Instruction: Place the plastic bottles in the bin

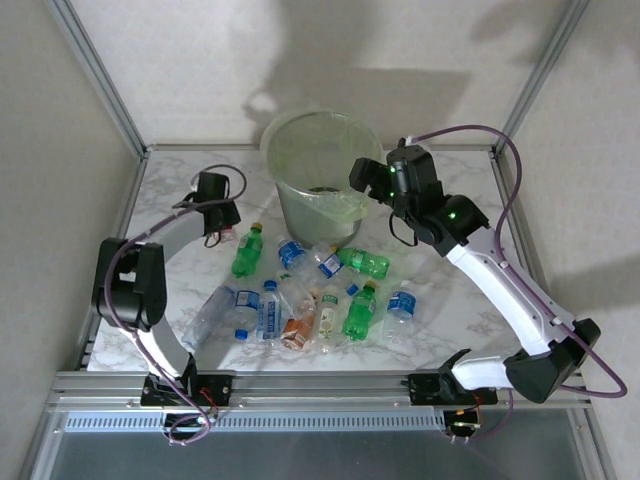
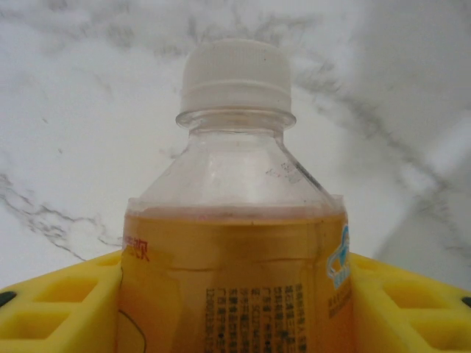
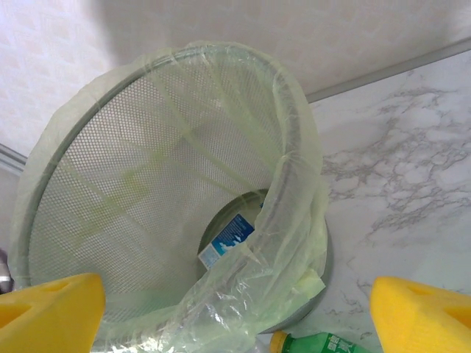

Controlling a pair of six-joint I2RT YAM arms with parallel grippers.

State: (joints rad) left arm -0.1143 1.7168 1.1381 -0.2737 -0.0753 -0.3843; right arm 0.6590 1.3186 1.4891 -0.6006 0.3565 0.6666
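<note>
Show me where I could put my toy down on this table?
Bare marble: the far-left corner between the bin and the left hand, and the near-right strip between the bottles and the right arm. Crowded: the middle, in front of the bin, heaped with bottles.

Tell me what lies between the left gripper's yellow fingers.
A clear bottle with a white cap and orange label, both fingers of the left gripper pressed against its sides; the left wrist view shows it.

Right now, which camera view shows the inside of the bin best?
The right wrist view: it looks straight into the bin, showing its liner and a blue-and-white label at the bottom. The top external view shows the bin whole, its inside dim.
</note>
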